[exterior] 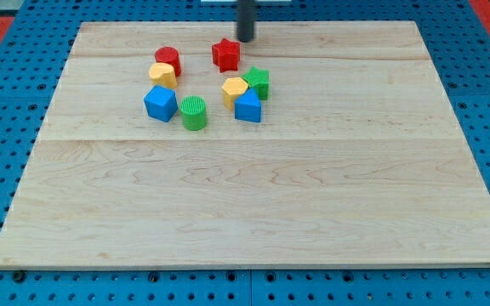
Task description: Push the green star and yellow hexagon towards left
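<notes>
While the tool, a bare rod with nothing to clench, parks my tip [245, 38] at the table's [313, 212] top edge just right of the red star [225, 54], the green star [258, 82] and yellow hexagon [234, 91] sit touching below. Approach step, I'd say: next it must swing round to their right side. Blue pegboard [483, 68] surrounds the wood.

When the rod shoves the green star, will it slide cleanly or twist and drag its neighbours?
The green star looks small, rigid and squat, so it will probably slide rather than tip. Its points may make it twist under an off-centre push. It sits against the yellow hexagon and close to the blue block, so those likely move too.
</notes>
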You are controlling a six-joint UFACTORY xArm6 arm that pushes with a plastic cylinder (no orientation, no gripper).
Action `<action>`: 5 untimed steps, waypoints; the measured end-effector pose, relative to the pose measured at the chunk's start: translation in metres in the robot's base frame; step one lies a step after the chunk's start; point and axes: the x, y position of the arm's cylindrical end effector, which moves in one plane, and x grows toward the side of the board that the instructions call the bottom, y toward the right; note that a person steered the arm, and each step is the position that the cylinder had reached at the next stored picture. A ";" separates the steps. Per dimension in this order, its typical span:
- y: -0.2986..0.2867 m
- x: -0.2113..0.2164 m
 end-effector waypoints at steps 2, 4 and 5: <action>0.012 0.019; 0.022 0.054; 0.095 0.063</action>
